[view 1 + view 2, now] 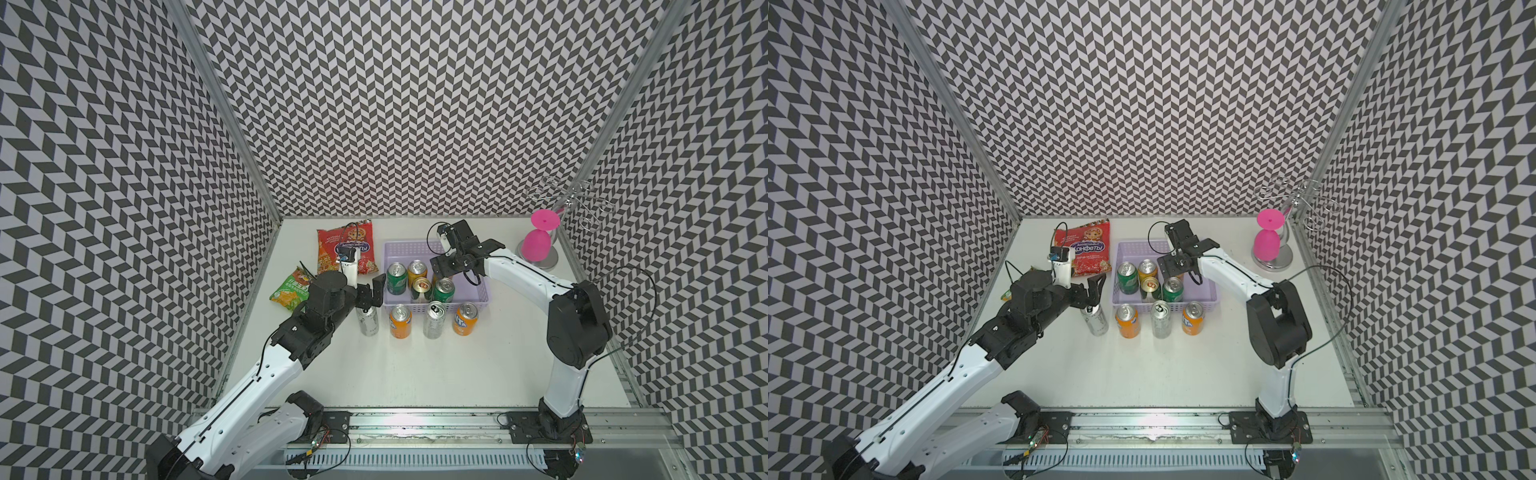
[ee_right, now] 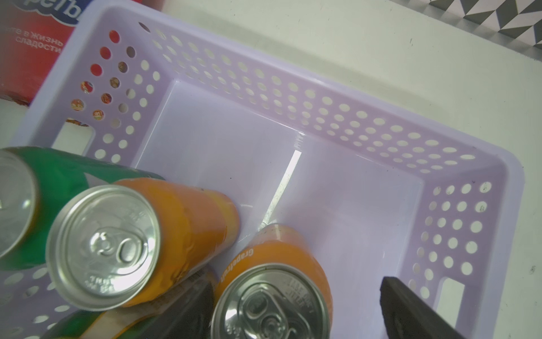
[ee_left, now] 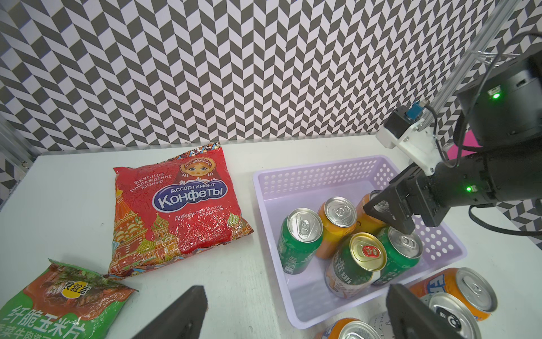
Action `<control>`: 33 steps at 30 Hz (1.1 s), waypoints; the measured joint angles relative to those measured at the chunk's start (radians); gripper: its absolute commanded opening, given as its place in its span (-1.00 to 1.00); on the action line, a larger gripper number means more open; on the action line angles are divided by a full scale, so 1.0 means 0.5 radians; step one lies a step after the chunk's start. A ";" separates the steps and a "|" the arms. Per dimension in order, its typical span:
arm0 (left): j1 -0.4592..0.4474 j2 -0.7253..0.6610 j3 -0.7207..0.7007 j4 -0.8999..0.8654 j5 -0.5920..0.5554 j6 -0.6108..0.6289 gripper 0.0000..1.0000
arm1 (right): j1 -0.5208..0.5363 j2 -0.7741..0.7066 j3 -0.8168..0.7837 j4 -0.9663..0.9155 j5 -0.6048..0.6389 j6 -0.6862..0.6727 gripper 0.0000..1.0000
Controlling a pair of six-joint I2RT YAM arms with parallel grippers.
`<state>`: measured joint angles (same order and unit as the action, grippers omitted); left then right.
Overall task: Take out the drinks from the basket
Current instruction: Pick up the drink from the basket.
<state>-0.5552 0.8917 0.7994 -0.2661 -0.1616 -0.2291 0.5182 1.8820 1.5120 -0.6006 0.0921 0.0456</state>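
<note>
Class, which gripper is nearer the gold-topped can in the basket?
Right. The right gripper is in the basket, fingers either side of an orange can beside the gold-topped can. The left gripper is outside the basket, by a silver can.

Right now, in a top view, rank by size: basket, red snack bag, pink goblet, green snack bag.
basket
red snack bag
pink goblet and green snack bag look alike, the bag partly hidden by the left arm
</note>
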 measured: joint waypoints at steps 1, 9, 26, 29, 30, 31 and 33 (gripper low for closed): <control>0.000 -0.001 0.000 0.000 0.000 0.000 0.99 | 0.000 0.008 0.000 -0.002 -0.005 0.000 0.81; 0.000 -0.007 0.000 0.000 -0.001 0.000 0.99 | 0.000 0.089 0.001 -0.013 -0.053 0.016 0.76; 0.000 -0.008 0.000 0.000 -0.002 0.000 0.99 | 0.000 0.121 0.060 -0.130 -0.127 0.052 0.18; 0.000 -0.008 0.000 0.000 -0.002 0.000 0.98 | 0.000 0.121 0.085 -0.164 -0.128 0.051 0.15; 0.000 -0.008 0.000 0.000 -0.002 0.000 0.99 | 0.000 0.121 0.094 -0.171 -0.130 0.050 0.14; 0.000 -0.008 0.000 0.000 -0.002 0.000 0.98 | 0.000 0.120 0.104 -0.179 -0.132 0.051 0.14; 0.000 -0.008 0.000 0.000 -0.001 0.000 0.99 | -0.003 0.115 0.121 -0.185 -0.137 0.050 0.13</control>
<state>-0.5552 0.8879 0.7994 -0.2661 -0.1619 -0.2291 0.5167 1.9396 1.5723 -0.6933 0.0235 0.0708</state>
